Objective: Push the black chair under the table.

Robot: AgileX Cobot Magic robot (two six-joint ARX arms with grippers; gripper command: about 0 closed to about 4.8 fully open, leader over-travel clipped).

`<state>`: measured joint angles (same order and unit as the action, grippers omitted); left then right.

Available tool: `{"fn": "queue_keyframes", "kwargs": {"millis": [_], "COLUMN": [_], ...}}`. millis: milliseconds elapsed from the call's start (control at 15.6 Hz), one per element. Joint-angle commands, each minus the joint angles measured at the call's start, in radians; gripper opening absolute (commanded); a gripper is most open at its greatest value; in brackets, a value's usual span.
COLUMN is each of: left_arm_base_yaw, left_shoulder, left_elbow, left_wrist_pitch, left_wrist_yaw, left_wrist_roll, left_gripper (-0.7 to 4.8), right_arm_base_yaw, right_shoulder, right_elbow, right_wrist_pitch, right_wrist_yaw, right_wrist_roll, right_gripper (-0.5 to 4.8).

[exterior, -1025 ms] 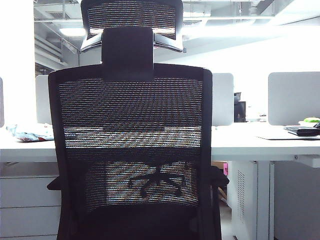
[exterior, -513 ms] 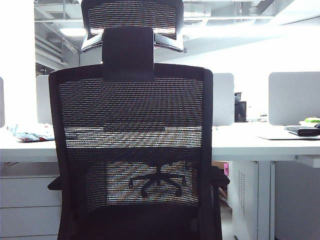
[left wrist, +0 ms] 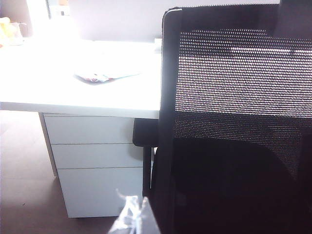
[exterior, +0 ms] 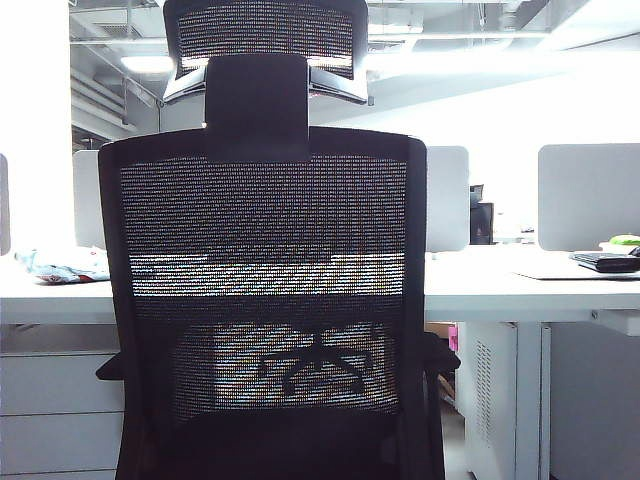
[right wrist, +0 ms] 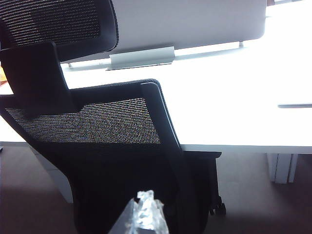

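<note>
The black chair (exterior: pixel 262 300) is facing the table (exterior: pixel 520 290), backrest filling the centre and left-centre of the exterior view. The left gripper (left wrist: pixel 131 219) and right gripper (right wrist: pixel 141 217) are sitting behind the frame's edges; I cannot tell whether their jaws are parted. Pushing evenly on both sides should get it rolling straight.

From my exterior camera, the black chair (exterior: pixel 265 300) fills most of the frame, its mesh back facing me and headrest (exterior: pixel 265 45) above. Beyond it runs the white surface (exterior: pixel 500 285), with a drawer cabinet (exterior: pixel 55 415) lower left, crumpled packaging (exterior: pixel 62 265) on the left and a dark item (exterior: pixel 605 262) far right. Neither gripper shows here.
</note>
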<state>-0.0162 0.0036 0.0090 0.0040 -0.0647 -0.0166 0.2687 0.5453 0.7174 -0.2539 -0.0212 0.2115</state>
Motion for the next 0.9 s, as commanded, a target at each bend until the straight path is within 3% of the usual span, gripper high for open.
{"fn": "queue_keyframes", "kwargs": {"millis": [64, 256, 513, 897], "left_arm_base_yaw": [0.0, 0.0, -0.001, -0.001], "left_shoulder": [0.0, 0.0, 0.0, 0.0], "left_elbow": [0.0, 0.0, 0.0, 0.0], "left_wrist_pitch": [0.012, 0.012, 0.011, 0.011], "left_wrist_yaw": [-0.002, -0.002, -0.002, -0.002], "left_wrist_roll": [0.001, 0.002, 0.001, 0.001], "left_gripper": [-0.05, -0.05, -0.05, -0.05], "right_arm_base_yaw": [-0.014, -0.11, -0.276, -0.285], "right_shoulder": [-0.028, -0.112, -0.235, -0.436], "right_elbow": [0.004, -0.002, -0.134, -0.49], "right_wrist_pitch": [-0.015, -0.102, -0.069, 0.163], "right_wrist_yaw": [-0.006, -0.029, -0.021, -0.007], "right_wrist_roll": [0.008, -0.063, -0.089, -0.107], "right_gripper": [-0.09, -0.09, -0.09, -0.09]}}
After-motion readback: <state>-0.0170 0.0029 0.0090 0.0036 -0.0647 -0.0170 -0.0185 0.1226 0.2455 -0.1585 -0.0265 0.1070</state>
